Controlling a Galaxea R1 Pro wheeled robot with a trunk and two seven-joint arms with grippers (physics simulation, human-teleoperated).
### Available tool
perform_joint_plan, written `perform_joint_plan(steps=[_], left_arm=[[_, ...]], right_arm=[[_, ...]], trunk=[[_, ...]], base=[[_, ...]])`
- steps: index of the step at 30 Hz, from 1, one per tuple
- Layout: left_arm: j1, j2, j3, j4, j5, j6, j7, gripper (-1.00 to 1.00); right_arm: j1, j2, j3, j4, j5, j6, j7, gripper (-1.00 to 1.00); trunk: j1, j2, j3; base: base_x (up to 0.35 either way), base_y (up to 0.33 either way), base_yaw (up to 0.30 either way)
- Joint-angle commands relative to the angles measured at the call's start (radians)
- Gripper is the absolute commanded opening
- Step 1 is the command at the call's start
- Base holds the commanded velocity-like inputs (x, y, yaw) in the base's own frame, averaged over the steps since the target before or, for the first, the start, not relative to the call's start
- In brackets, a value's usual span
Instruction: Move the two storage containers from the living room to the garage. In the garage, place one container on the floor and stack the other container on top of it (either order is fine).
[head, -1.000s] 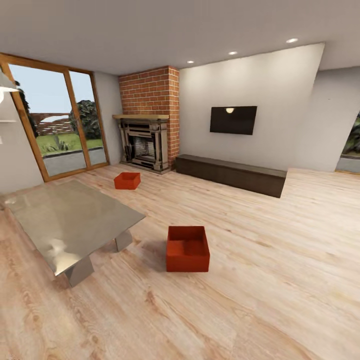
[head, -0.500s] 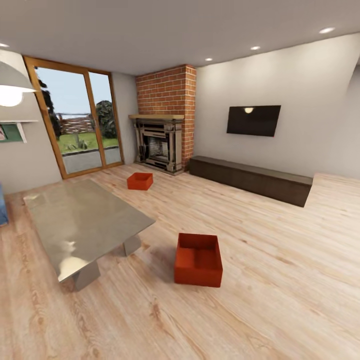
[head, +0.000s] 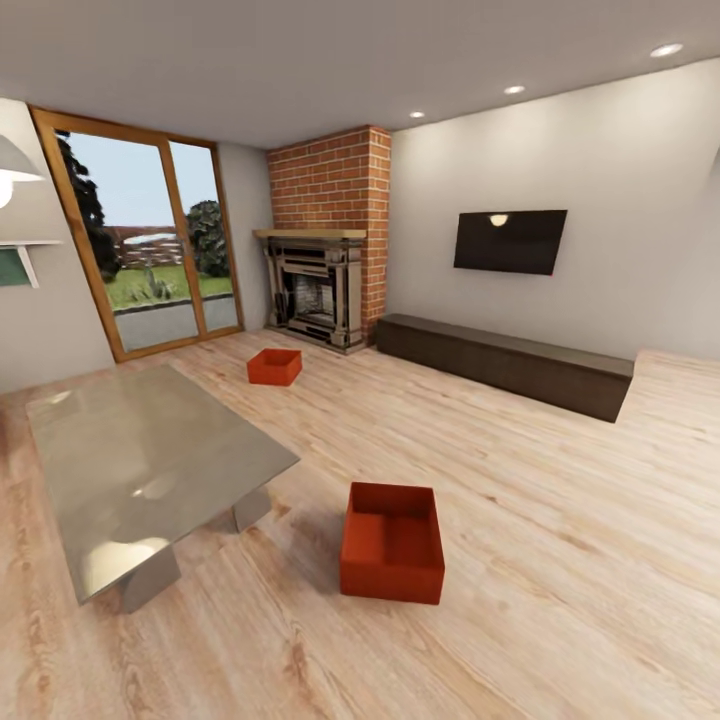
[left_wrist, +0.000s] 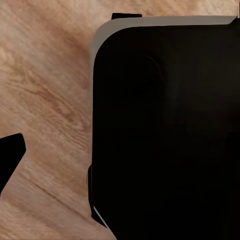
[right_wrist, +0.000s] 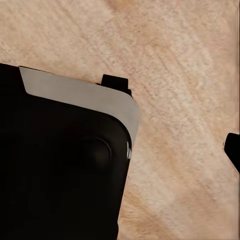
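Note:
Two orange-red open-top storage containers stand on the light wood floor of the living room. The near container (head: 392, 542) sits right of the glass table's corner, with nothing inside. The far container (head: 274, 367) rests in front of the brick fireplace (head: 315, 290). In the left wrist view, one dark fingertip (left_wrist: 11, 159) pokes in at the picture's edge, far from its middle. The right wrist view has a like fingertip (right_wrist: 233, 150). Neither holds anything. Both wrist views face down at plank floor beside my black base (left_wrist: 165, 130).
A low glass-topped table (head: 140, 460) stands left of the near container. Wood-framed glass doors (head: 150, 250) are at the back left. A long dark cabinet (head: 505, 362) runs under the wall TV (head: 510, 241). Open plank floor (head: 560, 520) spreads to the right.
The whole head view has swung and drawn closer, so the room sits further right and the near container looks larger. The containers have not moved on the floor.

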Motion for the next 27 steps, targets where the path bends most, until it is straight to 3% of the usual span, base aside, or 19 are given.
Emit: perform_joint_plan(steps=[1,27], left_arm=[[0.000,0.000,0.002,-0.001,0.002,-0.001,0.002,1.00],[0.000,0.001,0.002,-0.001,0.002,-0.001,0.002,1.00]], right_arm=[[0.000,0.001,0.008,0.002,-0.010,-0.004,0.006,1.00],[-0.001,0.001,0.007,0.002,-0.010,-0.004,0.005,1.00]], trunk=[[0.001,0.000,-0.001],[0.001,0.000,-0.001]], base=[[0.316,-0.097,0.000],[0.315,-0.097,0.000]])
